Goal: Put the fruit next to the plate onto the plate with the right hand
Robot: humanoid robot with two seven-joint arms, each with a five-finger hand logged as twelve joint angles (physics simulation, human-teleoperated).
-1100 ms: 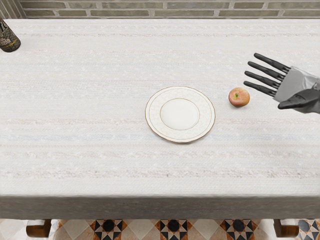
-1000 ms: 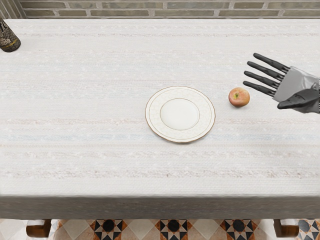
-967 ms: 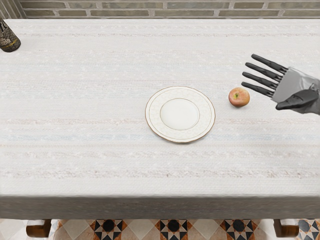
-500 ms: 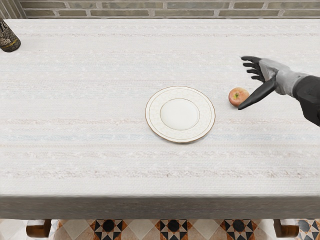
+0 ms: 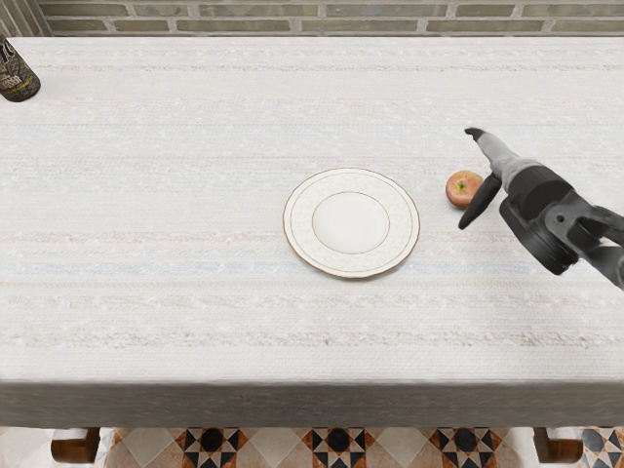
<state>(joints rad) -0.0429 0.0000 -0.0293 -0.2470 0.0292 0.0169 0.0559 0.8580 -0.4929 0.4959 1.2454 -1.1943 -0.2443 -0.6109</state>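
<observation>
The apple is sitting on the tabletop, just to the right of the plate and apart from its rim; the plate is lying near the middle of the tabletop, white with a thin darker edge. The right hand is hanging at the apple's right side, its arm coming in from the picture's right edge; it is showing almost edge-on, with the fingers reaching out straight beyond the far side of the fruit and the thumb slanting down and leftward past its near right edge. The hand is standing wide open and is gripping nothing (whether the thumb is actually touching the apple's skin, I cannot tell). Well apart from all this, a dark object is standing at the far left corner, partly cut off by the picture's edge; a brick wall is running behind the tabletop.
</observation>
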